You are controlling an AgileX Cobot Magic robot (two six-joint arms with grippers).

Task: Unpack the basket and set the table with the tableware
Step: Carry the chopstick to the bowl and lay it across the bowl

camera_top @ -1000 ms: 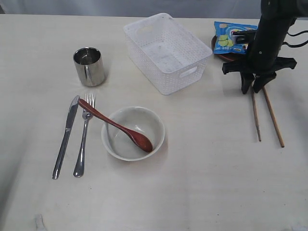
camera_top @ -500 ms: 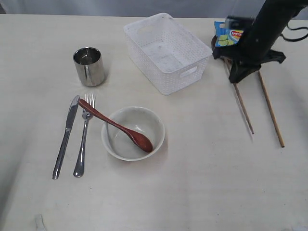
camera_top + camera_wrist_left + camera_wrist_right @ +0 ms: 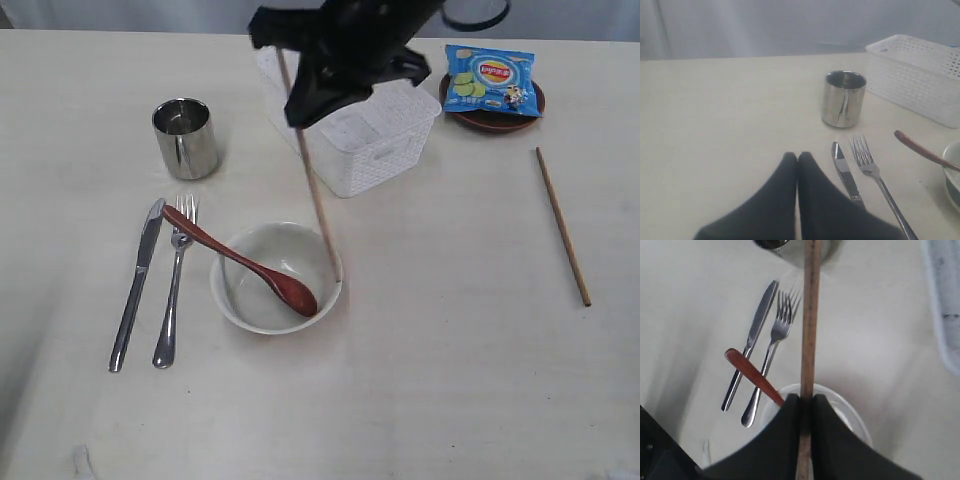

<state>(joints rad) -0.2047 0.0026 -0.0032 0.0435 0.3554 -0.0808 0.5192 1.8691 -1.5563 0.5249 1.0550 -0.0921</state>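
My right gripper (image 3: 303, 105) (image 3: 807, 397) is shut on one wooden chopstick (image 3: 318, 200) (image 3: 810, 315) and hangs in front of the white basket (image 3: 385, 135). The stick slants down, and its low end is by the right rim of the off-white bowl (image 3: 235, 300) (image 3: 852, 412). The red-brown spoon (image 3: 240, 260) leans in that bowl. The second chopstick (image 3: 563, 225) lies on the table (image 3: 450, 370) at the right. Knife (image 3: 137, 285) and fork (image 3: 175, 280) lie side by side left of the bowl, the steel mug (image 3: 185, 138) behind them. My left gripper (image 3: 797, 156) is shut and empty, well above the table.
The small brown plate (image 3: 500, 122) at the back right carries the blue chips packet (image 3: 490, 78). My right arm covers part of the basket's far rim. The left wrist view shows the mug (image 3: 842, 98), fork (image 3: 875, 172) and basket (image 3: 920, 75) ahead.
My right gripper has lifted one chopstick off the right side of the table and swung it left to the basket and bowl. The other chopstick stays where it lay.
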